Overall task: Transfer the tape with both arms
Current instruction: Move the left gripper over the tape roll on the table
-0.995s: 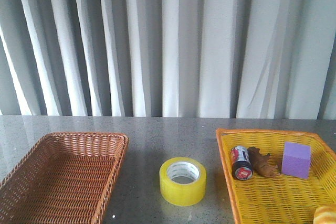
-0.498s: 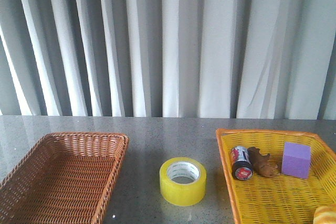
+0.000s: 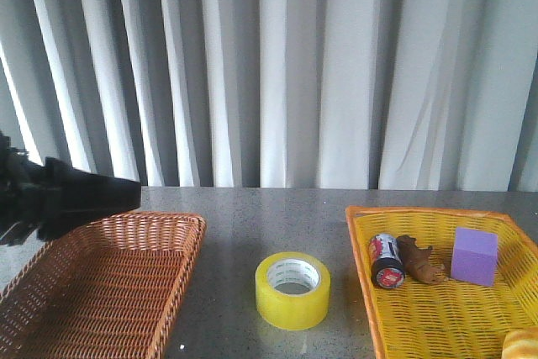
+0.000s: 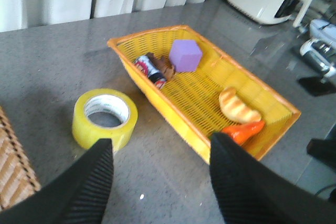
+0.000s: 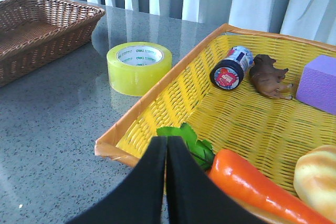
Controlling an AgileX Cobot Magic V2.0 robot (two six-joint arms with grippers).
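The left gripper (image 4: 160,182) has its two dark fingers (image 4: 89,187) spread wide with nothing between them, and it hangs above the table (image 4: 47,56) with the tape (image 4: 105,120) still well away from its fingertips. The right gripper (image 5: 167,182) has its fingers pressed together, holding nothing, poised over the near edge of the yellow basket (image 5: 157,98).

From the front, the left arm (image 3: 63,195) reaches in as a black shape from the left side, above the far corner of the brown wicker basket (image 3: 101,287). The right arm does not show in that view.

The tape (image 3: 292,289) lies flat on the grey table (image 3: 252,224), hole upward, white core showing, between the two baskets and touching neither; it sits nearer the yellow basket (image 3: 437,325).

Inside the yellow basket, toward the far end, a small can (image 3: 387,260) with a red end lies on its side, with a brown toy animal (image 3: 420,260) right beside it and a purple block (image 3: 474,256) a little apart to the right. Nearer the robot, the wrist views show a carrot (image 5: 257,187) with green leaves (image 5: 186,142) and a bread roll (image 5: 317,179). The brown basket looks empty where it can be seen. Pale curtains (image 3: 277,65) hang behind the table
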